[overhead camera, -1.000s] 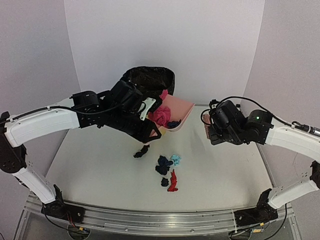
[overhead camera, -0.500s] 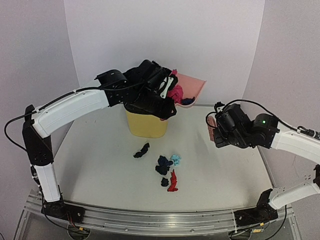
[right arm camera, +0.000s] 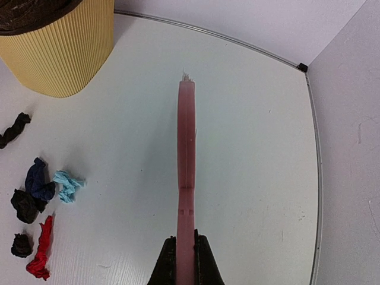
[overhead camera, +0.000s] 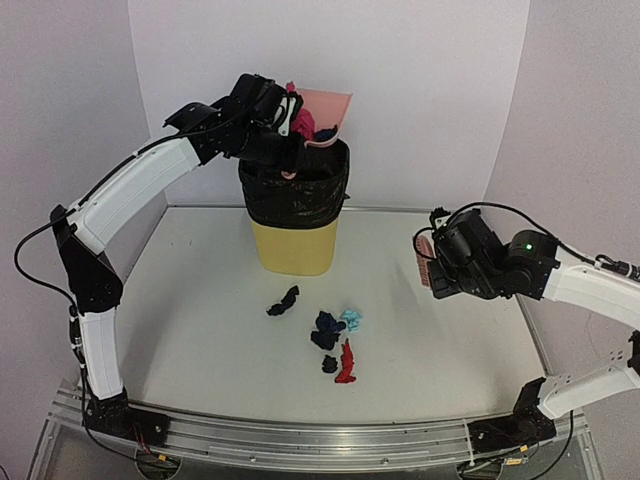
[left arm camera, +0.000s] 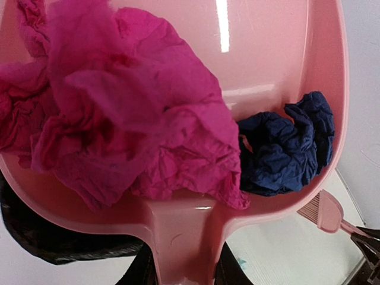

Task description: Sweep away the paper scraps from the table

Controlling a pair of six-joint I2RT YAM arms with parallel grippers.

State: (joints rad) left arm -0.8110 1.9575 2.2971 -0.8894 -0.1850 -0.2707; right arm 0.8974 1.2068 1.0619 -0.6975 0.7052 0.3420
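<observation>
Overhead, the left end effector (left arm camera: 181, 270) grips a dustpan (left arm camera: 285, 53) of paper scraps (left arm camera: 130, 113) above the yellow bin (overhead camera: 293, 245); others litter the table (overhead camera: 190, 330) before it. The right end effector (right arm camera: 185, 258) clamps a pink brush (right arm camera: 186, 148).

White table (overhead camera: 190, 330) carries a yellow bin (overhead camera: 293, 250) — and, before it, loose paper scraps (overhead camera: 326, 330): navy, teal, red.

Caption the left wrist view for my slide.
Pink dustpan holding magenta and navy paper scraps over the black-lined bin.
</observation>
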